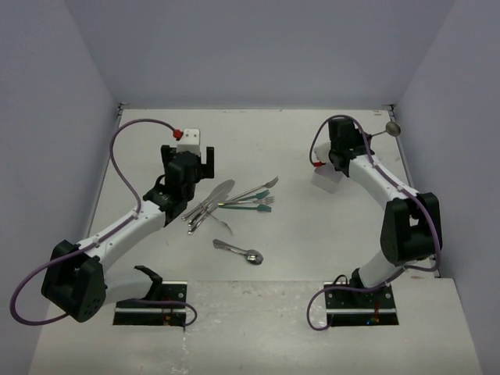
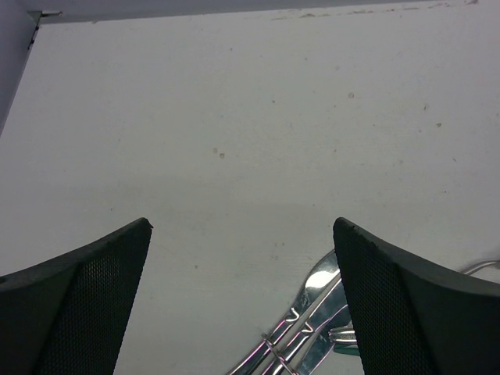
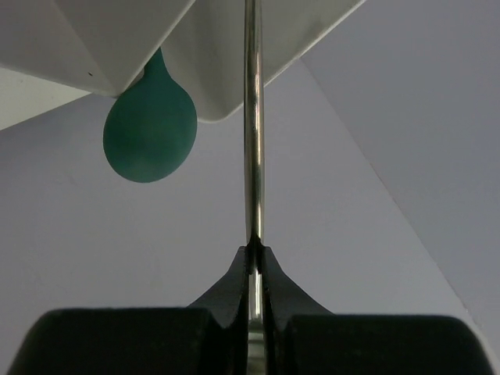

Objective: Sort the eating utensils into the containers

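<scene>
Currently the right fingers (image 3: 230, 285) are closed on the shaft of a metal spoon (image 1: 393, 129), aloft at 1 o'clock of the white container (image 1: 325, 178); a teal spoon (image 3: 148, 144) pokes past its rim. The left fingers (image 2: 86, 305) stand wide and empty at 10 o'clock of the utensil pile (image 1: 230, 201) in the middle of the counter (image 1: 312, 238). Judgement: light, rigid, slick pieces with crossed handles; take one free shaft end. The right wall (image 1: 461, 117) crowds the container; the centre offers room.

no legible text, labels or numbers anywhere in view
</scene>
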Robot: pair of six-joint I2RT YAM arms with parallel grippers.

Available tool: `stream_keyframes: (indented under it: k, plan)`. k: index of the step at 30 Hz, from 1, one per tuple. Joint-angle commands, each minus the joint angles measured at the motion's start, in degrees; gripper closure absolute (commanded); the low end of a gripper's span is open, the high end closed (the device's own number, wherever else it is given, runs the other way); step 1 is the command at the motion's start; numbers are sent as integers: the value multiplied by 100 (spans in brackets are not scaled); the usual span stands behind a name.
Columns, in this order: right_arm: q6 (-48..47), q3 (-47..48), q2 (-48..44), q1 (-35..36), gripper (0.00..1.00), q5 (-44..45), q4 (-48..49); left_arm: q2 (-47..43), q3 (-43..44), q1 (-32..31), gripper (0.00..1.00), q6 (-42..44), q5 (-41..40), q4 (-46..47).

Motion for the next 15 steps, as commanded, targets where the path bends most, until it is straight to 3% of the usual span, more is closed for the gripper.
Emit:
stream_keyframes:
  k: [1,15]
  plan:
    - [-1565,228,80,-69,100,259,161,158,130,54,0,-8,92,79]
    - [-1688,-133,520,71,100,163,601,466,165,54,0,-26,145,61]
